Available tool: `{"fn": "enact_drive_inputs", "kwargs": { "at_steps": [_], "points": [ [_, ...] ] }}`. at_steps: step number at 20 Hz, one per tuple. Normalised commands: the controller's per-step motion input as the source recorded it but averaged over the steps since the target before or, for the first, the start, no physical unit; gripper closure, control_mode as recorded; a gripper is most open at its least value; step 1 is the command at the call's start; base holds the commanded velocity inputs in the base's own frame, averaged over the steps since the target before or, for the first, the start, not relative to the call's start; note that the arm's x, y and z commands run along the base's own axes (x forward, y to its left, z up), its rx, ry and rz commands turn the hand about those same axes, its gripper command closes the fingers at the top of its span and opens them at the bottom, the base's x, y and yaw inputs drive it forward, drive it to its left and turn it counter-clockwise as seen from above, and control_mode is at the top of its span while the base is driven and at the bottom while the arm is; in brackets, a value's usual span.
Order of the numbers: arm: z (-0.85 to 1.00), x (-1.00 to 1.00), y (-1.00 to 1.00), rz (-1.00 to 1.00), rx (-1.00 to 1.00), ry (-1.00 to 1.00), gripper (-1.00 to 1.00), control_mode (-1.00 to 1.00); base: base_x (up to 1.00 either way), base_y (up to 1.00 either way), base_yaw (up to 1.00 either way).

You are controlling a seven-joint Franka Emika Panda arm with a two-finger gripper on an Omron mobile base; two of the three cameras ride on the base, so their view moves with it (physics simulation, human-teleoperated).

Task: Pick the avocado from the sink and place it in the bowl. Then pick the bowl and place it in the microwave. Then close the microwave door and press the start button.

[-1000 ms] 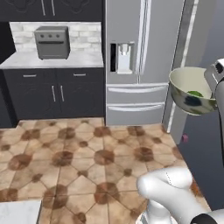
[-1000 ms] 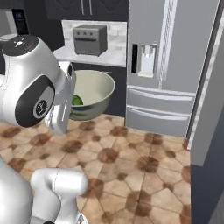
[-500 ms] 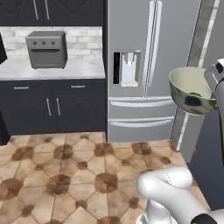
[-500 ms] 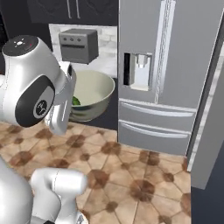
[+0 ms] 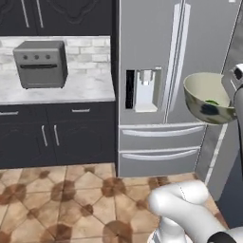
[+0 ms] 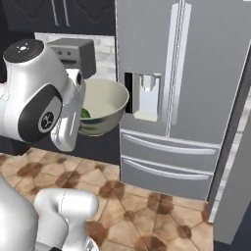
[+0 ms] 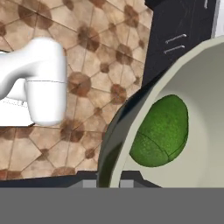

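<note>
Deep cream bowl (image 5: 205, 98) with dark blotches outside, carried high before the grey fridge (image 5: 166, 71), my fingers pinching its rim, bright-green avocado (image 7: 161, 131) lying inside, tiled floor (image 7: 87, 65) below

The arm (image 6: 41, 98) holds the bowl (image 6: 103, 112) up in the air, tilted a little, with the avocado (image 6: 86, 113) showing green inside by its near wall. Behind stands a grey fridge (image 6: 181, 83), and a toaster oven (image 6: 76, 51) sits on the bench at the left.
</note>
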Motion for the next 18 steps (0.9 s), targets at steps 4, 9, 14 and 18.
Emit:
{"fn": "enact_drive_inputs", "kwargs": {
  "at_steps": [4, 9, 14, 18],
  "points": [
    [0.00, 0.00, 0.00, 0.00, 0.00, 0.00, 1.00, 1.00, 0.81, 0.84, -0.18],
    [0.00, 0.00, 0.00, 0.00, 0.00, 0.00, 1.00, 1.00, 0.53, 1.00, -0.20],
    [0.00, 0.00, 0.00, 0.00, 0.00, 0.00, 1.00, 1.00, 0.08, 1.00, -0.14],
    [0.00, 0.00, 0.00, 0.00, 0.00, 0.00, 1.00, 1.00, 0.07, 1.00, -0.14]
  ]
}}
